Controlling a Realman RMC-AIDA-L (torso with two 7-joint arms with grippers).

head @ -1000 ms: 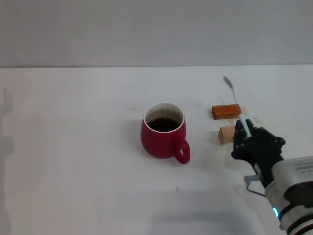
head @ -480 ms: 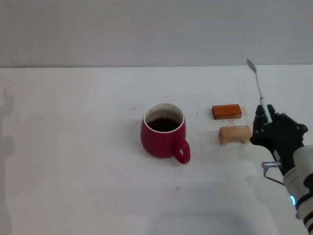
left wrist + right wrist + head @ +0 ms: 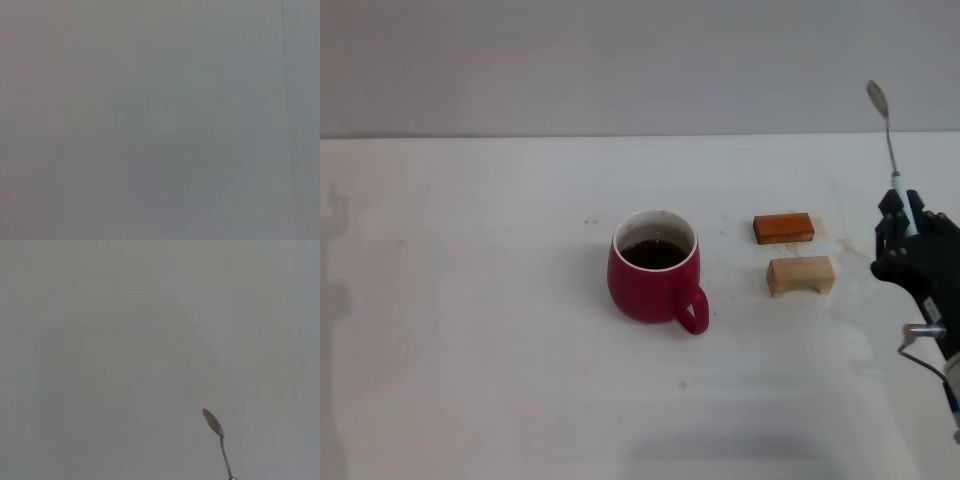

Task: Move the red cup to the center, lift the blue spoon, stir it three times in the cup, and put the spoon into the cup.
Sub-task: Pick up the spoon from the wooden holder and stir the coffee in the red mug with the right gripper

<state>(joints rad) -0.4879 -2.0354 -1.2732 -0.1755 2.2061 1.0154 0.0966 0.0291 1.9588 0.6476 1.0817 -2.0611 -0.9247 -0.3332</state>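
While the cup [image 3: 654, 266] sits at the middle of the head view on the white table [image 3: 470, 330], the right gripper [image 3: 912, 243] is at the right edge of the frame, clamped on the spoon [image 3: 888, 145]. The spoon stands nearly upright, its pale blue handle pinched between the black fingers [image 3: 890, 215], its thin grey neck and oval bowl rising against the grey wall at the upper right. The cup is round-bellied, glossy dark red with a pale rim, dark liquid inside, and its loop handle turned toward the lower right. Between cup and gripper lie two small blocks: an orange-brown one [image 3: 783, 228] and, just below it in the frame, a pale wooden one [image 3: 800, 275] with an arched underside. Nothing blocks the cup's mouth.

Only flat grey fills the left wrist view; the left gripper does not show anywhere.

Against plain grey in the right wrist view, the spoon's [image 3: 218, 440] shiny bowl and slim neck rise from the lower edge, right of centre.
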